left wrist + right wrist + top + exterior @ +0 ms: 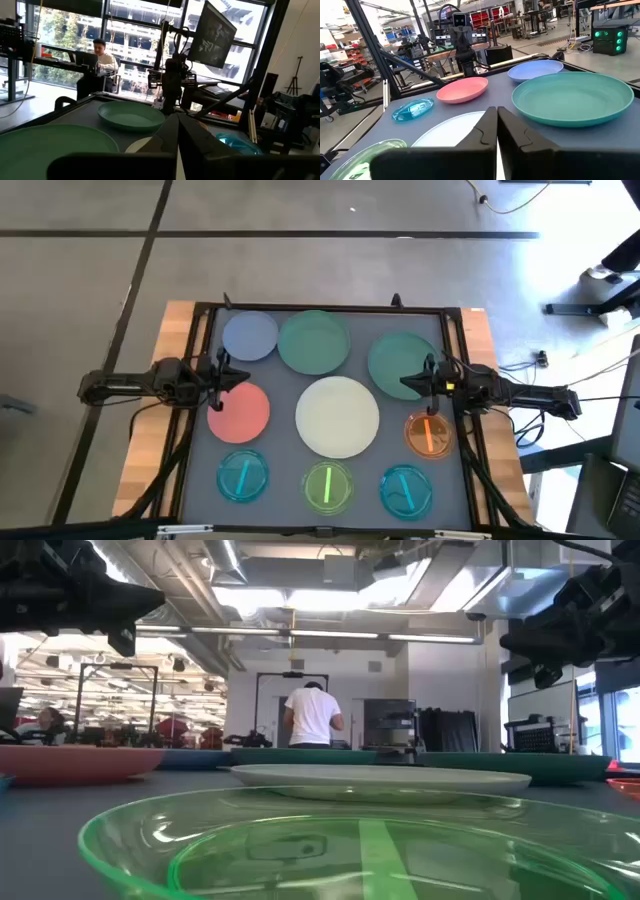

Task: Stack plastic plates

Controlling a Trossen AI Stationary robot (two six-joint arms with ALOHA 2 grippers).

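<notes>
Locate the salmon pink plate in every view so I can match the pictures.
High view: the salmon pink plate lies left of centre, just left of the cream plate.
Low view: at the left edge, left of the cream plate.
Left wrist view: not in it.
Right wrist view: on the table, beyond the cream plate.
Shared landmark: the cream plate.

lab/workshop | other robot rigs, monitors, person at desk
</notes>
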